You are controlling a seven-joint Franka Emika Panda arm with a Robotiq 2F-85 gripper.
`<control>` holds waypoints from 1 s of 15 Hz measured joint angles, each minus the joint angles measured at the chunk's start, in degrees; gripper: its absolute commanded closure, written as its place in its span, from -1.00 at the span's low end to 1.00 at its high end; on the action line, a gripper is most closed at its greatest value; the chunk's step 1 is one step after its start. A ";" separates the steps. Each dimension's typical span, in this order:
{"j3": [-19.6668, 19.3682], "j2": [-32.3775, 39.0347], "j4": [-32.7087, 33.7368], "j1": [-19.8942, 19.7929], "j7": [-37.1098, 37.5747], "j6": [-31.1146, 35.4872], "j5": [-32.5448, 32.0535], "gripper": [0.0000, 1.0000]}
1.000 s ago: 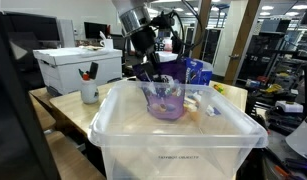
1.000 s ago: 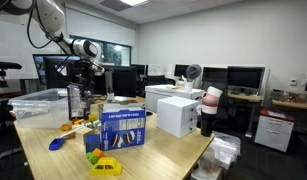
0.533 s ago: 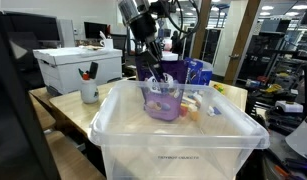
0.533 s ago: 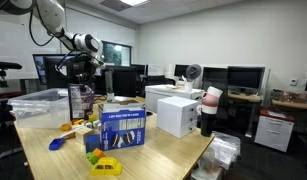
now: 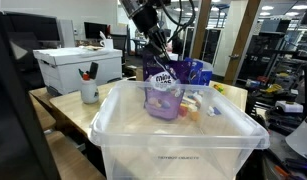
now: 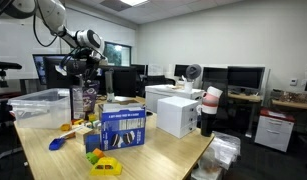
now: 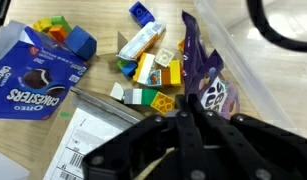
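The pincer point(image 5: 158, 62) is pressed together, empty, above the top edge of a purple snack bag point(image 5: 164, 88), which in an exterior view stands on the table just beyond the clear bin point(image 5: 173, 150). In the wrist view the bag point(image 7: 211, 90) stands by toy blocks point(image 7: 148, 70) on the tabletop point(image 7: 8, 150), beside the bin's rim. The bag is yet to be lifted, and any carry calls for a firm pinch, since the bag still stands on the table.

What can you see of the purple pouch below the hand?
The purple pouch is a glossy, crinkled foil-like bag with white lettering that reads "mini eggs". It stands upright on the table, not held by the shut hand. In an exterior view its lower part shows through the clear bin; the wrist view puts it beside the bin's rim, by loose toy blocks.
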 measured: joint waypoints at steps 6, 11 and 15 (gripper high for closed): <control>-0.34 2.31 6.22 2.83 0.70 -4.92 -4.81 0.86; -0.30 3.50 13.34 5.87 0.70 -4.72 -6.90 0.92; 0.17 3.19 15.47 5.85 0.55 2.47 -6.69 0.94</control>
